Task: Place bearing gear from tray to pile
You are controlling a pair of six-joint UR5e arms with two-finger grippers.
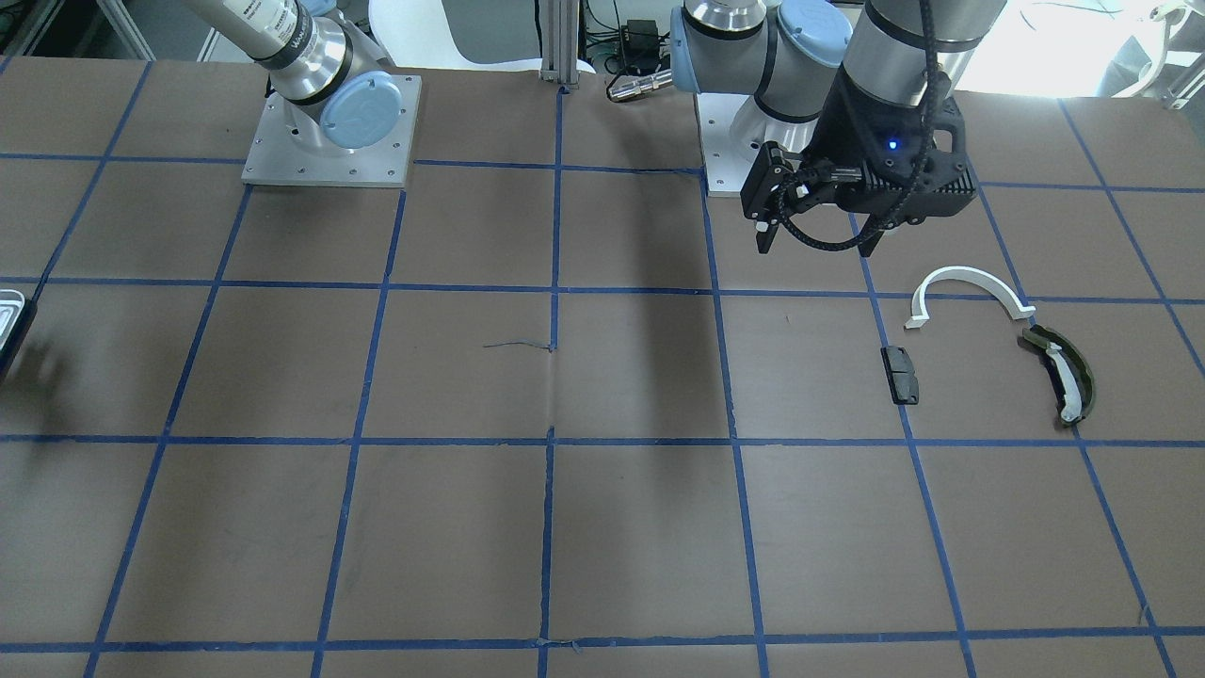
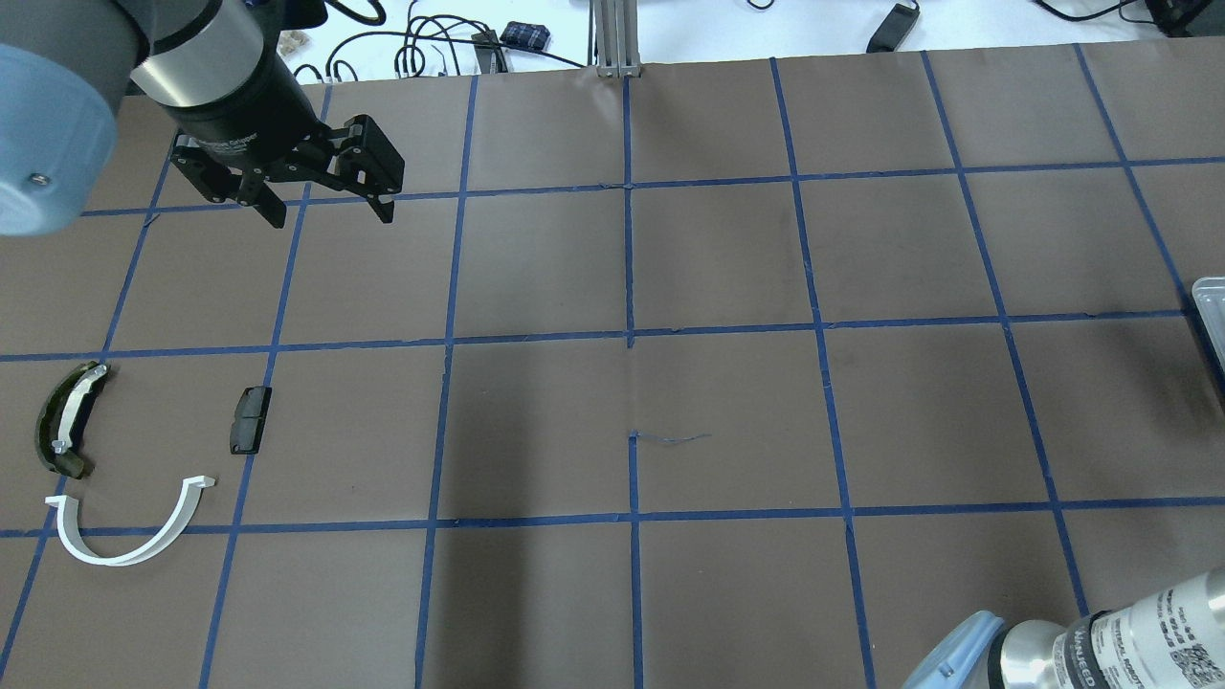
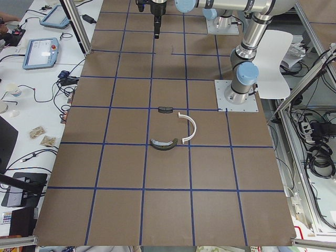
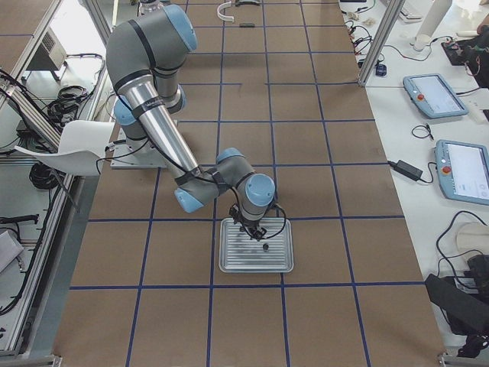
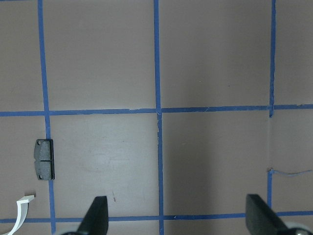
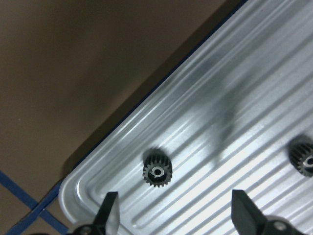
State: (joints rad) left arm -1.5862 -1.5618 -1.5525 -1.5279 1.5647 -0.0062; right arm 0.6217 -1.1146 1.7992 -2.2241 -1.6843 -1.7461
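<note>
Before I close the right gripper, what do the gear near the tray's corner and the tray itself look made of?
Gear: dull black, with cut teeth and a lighter ring at the bore. It could be blackened steel or moulded plastic; the look leaves it open. Tray: silvery and ridged, with a soft satin sheen and blurred highlights. It is most likely pressed sheet metal, perhaps aluminium.

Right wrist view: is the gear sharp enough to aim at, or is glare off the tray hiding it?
Right wrist view: the gear is a little soft, but its teeth and bore read dark against the tray; glare whitens the ridges right of it, a blurred shadow streak crosses them, and a second gear at the edge is blurrier. Exterior right view: evenly lit, gears too small to judge.
</note>
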